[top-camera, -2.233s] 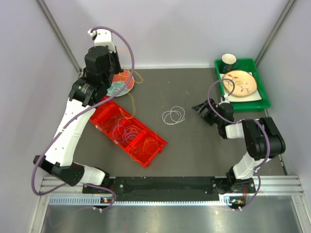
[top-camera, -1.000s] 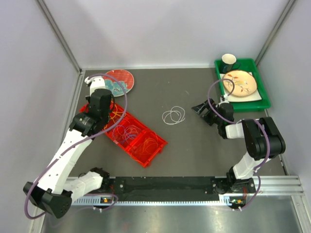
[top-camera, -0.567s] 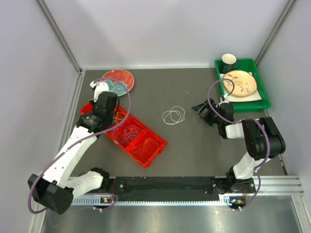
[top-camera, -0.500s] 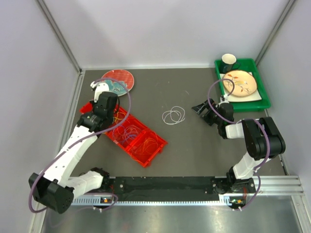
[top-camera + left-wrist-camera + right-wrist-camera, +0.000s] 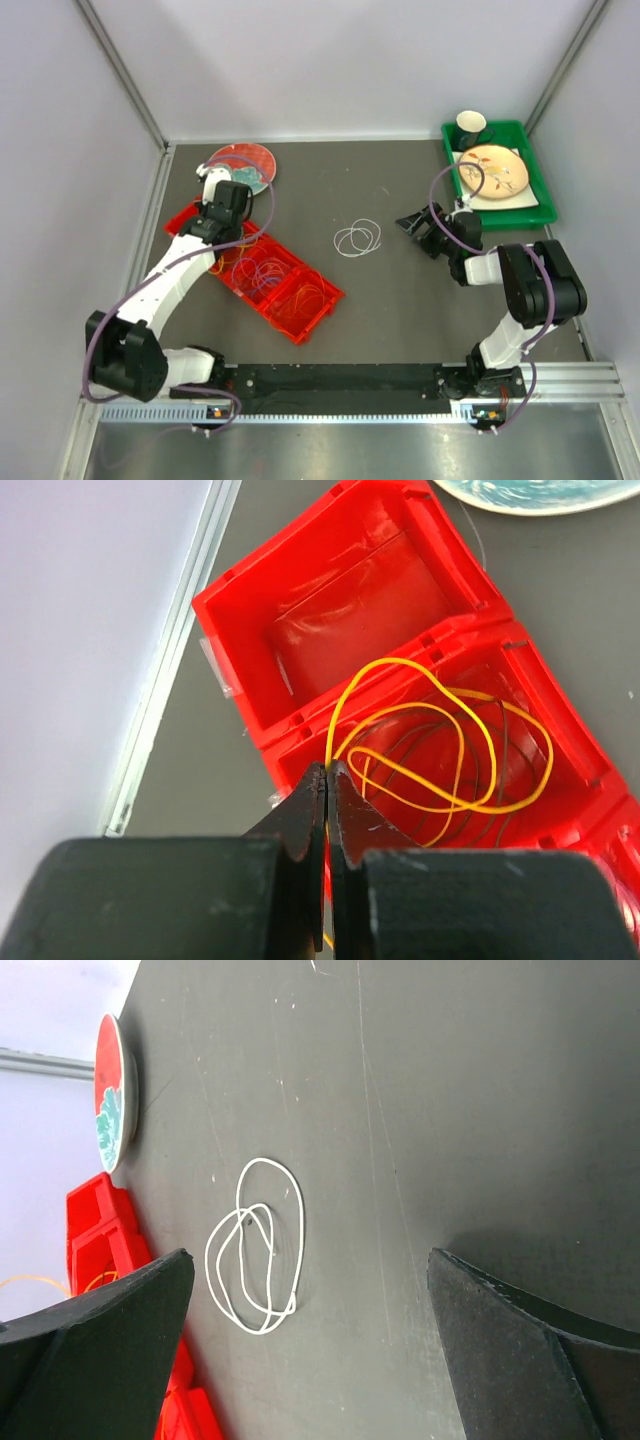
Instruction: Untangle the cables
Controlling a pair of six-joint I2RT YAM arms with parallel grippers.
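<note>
My left gripper (image 5: pixel 327 770) is shut on a yellow cable (image 5: pixel 440 750), just above the red bin (image 5: pixel 345 605). The cable's loops hang into the bin's second compartment, over thin dark cables (image 5: pixel 500 755). From above, the left gripper (image 5: pixel 232 215) is over the bin's back end (image 5: pixel 200 245); more cable loops, bluish (image 5: pixel 262 272) and orange (image 5: pixel 305 295), lie in the nearer compartments. A white cable (image 5: pixel 357 238) lies coiled on the dark table, apart from the bin. My right gripper (image 5: pixel 412 222) stands open beside it, low over the table. The white cable (image 5: pixel 255 1250) is ahead of that gripper (image 5: pixel 308 1260), untouched.
A red patterned plate (image 5: pixel 243 165) lies behind the bin, near the back wall. A green tray (image 5: pixel 535 205) at the back right holds a tan plate (image 5: pixel 492 172) and a cup (image 5: pixel 471 123). Walls close in the table on three sides.
The left arm has come down from above the red plate with the yellow cable and then slid toward the bin's back end. The right arm and white cable have not moved.
</note>
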